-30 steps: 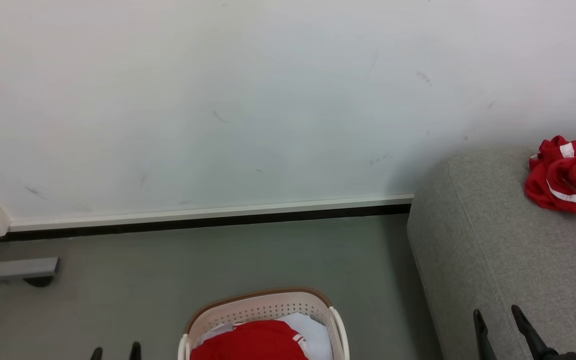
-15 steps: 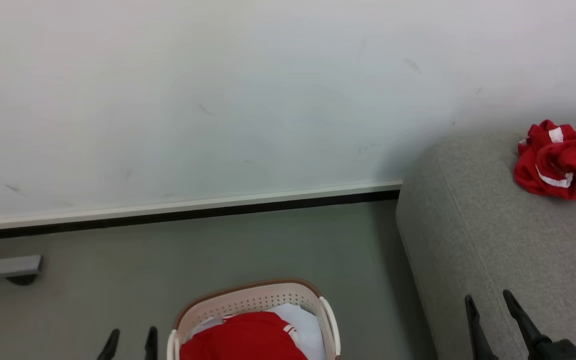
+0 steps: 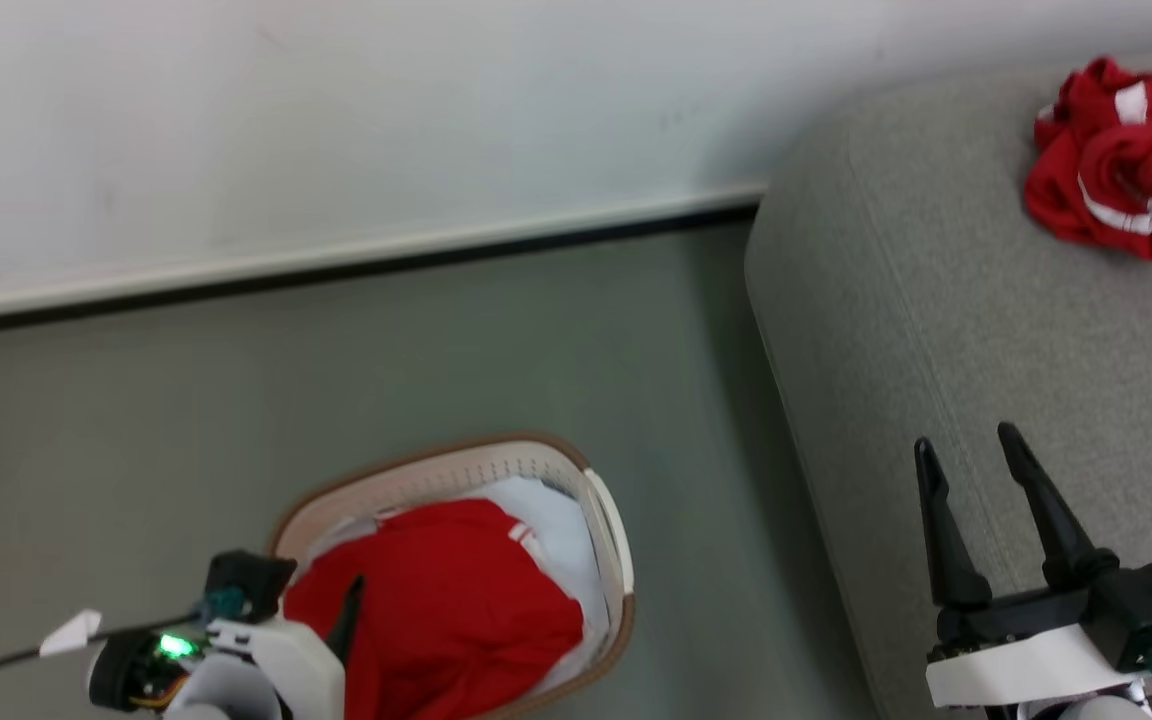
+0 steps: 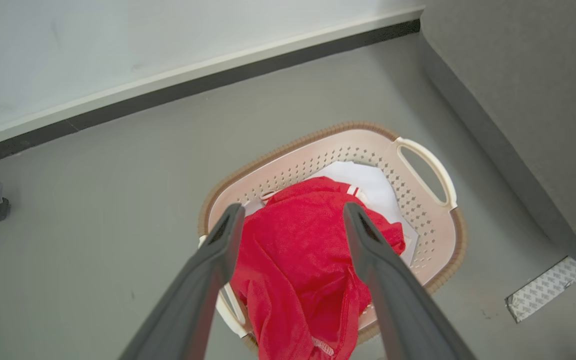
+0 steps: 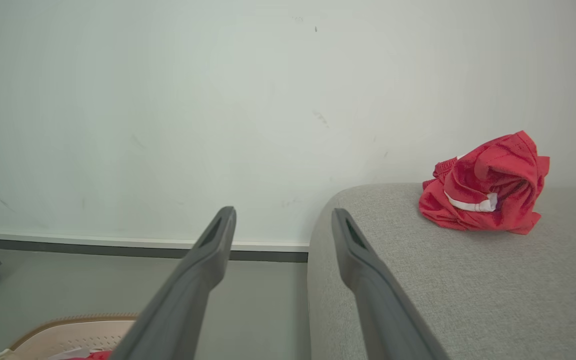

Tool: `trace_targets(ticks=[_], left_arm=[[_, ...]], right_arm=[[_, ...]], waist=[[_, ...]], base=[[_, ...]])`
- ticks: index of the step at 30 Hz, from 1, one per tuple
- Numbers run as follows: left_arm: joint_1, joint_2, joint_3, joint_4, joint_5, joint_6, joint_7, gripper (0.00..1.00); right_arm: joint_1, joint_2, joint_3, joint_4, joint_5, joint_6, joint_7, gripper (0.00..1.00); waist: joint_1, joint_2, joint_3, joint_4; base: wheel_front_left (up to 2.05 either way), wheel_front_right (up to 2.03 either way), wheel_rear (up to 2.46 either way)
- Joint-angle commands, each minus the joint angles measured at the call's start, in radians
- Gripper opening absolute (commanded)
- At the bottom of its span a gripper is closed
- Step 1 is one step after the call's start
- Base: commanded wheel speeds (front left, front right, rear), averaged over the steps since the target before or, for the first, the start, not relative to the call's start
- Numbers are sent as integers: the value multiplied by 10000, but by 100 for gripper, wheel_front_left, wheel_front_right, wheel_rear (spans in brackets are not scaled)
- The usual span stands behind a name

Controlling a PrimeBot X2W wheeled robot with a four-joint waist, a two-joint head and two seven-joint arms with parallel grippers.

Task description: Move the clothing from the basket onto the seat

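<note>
The grey seat (image 3: 936,300) stands just right of the basket (image 4: 318,160), which makes for a short carry. One red garment (image 3: 1116,170) lies crumpled on it, far right of the basket. A second red garment (image 3: 436,590) is heaped inside the basket. The left fingers (image 4: 205,270) hang above the basket, spread wide and empty, apparently lined up to grab. The right fingers (image 3: 946,540), parted and empty, wait right of the basket.
</note>
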Motion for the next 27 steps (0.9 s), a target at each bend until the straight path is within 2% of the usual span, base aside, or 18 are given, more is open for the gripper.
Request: trace_targets(ticks=[1,12,27], left_arm=[[-382,185,-109,214,84,-22,184,100],[-2828,810,-1450,1697,-122,-13,898,100],[-5349,1343,-2532,3197,251,-8,918,100]], right_arm=[[-217,-15,23,-154,111,-24,5,100],[-1376,-8,382,-1155,457,-24,5,100],[-2509,-11,701,-3103,256,-24,7,100]], waist=[[-2,-1,1141,-536],[-2,-1,3843,-933],[-2,-1,6208,-892]], base=[[0,0,0],[0,0,0],[0,0,0]])
